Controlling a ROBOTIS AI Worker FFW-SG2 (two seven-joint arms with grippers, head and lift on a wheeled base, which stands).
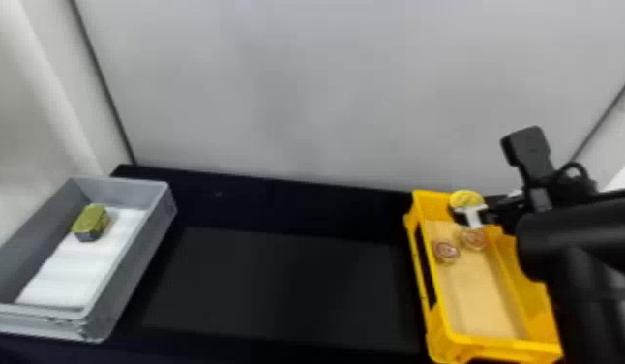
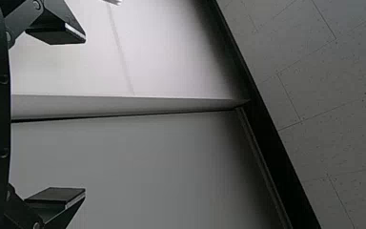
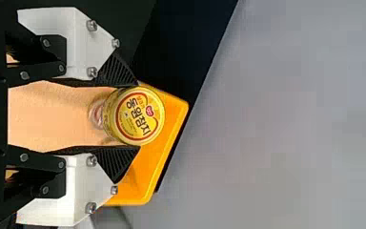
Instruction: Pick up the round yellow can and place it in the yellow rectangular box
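At the far end of the yellow rectangular box (image 1: 510,346), my right gripper (image 1: 472,213) is shut on the round yellow can (image 1: 466,198), holding it above the box floor. In the right wrist view the can (image 3: 139,116) is between the two black ribbed fingertips of that gripper (image 3: 137,116), its printed lid towards the camera, with the box's orange-yellow end (image 3: 145,174) beyond. My left gripper (image 2: 85,114) stands open with nothing between its fingers, in front of a pale wall.
Two round cans with reddish-brown tops (image 1: 446,251) (image 1: 473,238) stand in the yellow box, close to the held can. At the left, a grey box (image 1: 132,264) holds a green-yellow block-shaped item (image 1: 90,221) on a white liner. A wall rises behind the black table (image 1: 277,285).
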